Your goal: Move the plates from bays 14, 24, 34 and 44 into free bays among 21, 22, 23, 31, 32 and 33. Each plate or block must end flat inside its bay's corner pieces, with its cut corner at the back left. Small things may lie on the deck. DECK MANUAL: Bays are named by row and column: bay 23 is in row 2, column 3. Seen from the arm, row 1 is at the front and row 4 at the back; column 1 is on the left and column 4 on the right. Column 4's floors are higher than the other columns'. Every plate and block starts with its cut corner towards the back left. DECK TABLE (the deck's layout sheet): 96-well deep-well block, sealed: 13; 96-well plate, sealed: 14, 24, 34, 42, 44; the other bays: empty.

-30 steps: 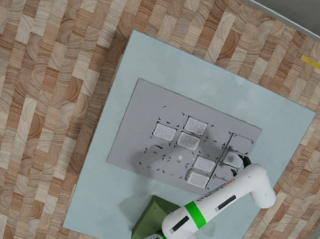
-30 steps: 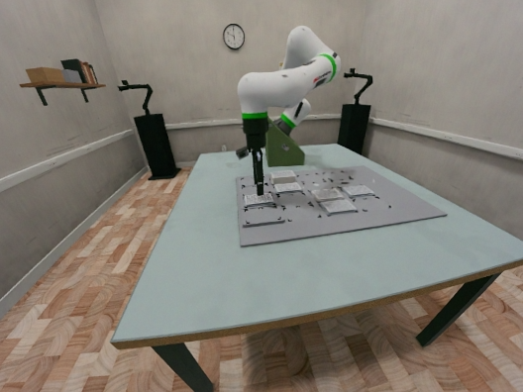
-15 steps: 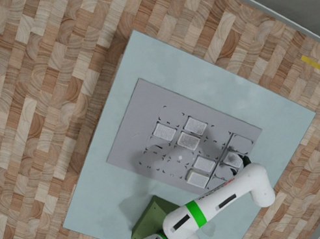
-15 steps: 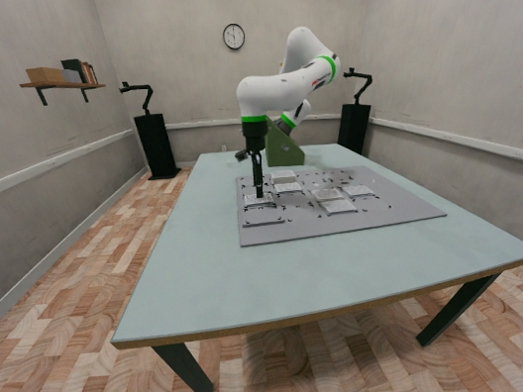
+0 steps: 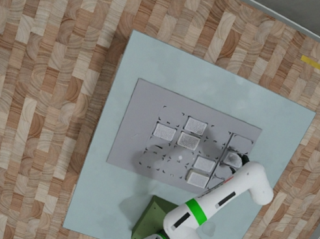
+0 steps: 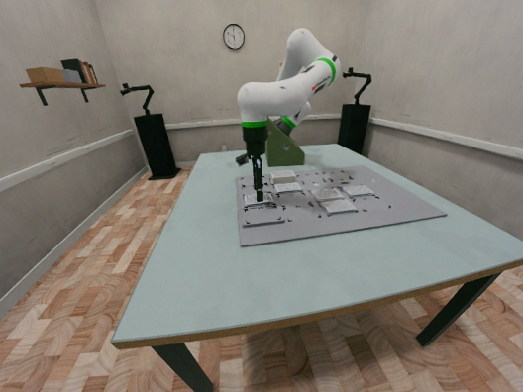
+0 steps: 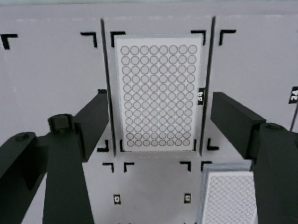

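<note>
Our gripper (image 5: 233, 160) (image 6: 260, 197) (image 7: 159, 106) stands apart, fingers astride the plate (image 5: 234, 161) (image 6: 252, 199) (image 7: 158, 95) at the wrist view's upper centre, clamped on nothing; likely we're lining up on its long sides. Corner marks (image 7: 118, 37) locate it flat. The label (image 7: 200, 96) on its right seems to read 34. Another plate (image 5: 204, 163) (image 6: 288, 187) (image 7: 230, 197) lies lower right. We read no brand.

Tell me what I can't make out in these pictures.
- Top view: the black jaws' tips, partly covered by the white arm.
- Wrist view: the lower end of the white gridded plate at lower right, cut off by the edge.
- Exterior view: bay numbers on the grey deck, too small.
</note>
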`<state>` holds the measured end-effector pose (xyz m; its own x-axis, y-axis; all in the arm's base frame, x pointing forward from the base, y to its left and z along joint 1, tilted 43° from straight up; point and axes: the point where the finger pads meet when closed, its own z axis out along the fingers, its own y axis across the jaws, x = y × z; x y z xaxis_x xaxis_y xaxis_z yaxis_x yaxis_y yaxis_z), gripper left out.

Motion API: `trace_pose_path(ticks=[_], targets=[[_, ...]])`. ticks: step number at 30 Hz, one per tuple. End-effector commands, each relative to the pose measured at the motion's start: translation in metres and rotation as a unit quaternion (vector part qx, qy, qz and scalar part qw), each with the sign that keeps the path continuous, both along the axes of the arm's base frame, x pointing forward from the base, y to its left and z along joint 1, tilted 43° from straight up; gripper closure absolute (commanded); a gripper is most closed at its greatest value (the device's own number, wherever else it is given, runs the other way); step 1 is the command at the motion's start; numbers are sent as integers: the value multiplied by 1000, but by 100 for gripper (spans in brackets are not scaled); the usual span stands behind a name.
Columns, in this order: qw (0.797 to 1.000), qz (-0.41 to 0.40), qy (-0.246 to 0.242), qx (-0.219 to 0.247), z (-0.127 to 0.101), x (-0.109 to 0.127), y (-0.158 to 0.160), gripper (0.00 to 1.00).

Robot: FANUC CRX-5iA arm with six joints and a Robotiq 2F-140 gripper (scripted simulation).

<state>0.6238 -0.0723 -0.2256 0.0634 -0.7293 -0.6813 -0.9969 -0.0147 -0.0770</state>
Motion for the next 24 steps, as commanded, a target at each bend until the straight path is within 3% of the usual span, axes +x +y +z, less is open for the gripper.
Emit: trace_pose_path(ticks=[1, 24], targets=[[1000, -1, -1, -1, -1, 1, 0, 30], [1000, -1, -1, -1, -5, 1, 4, 30]])
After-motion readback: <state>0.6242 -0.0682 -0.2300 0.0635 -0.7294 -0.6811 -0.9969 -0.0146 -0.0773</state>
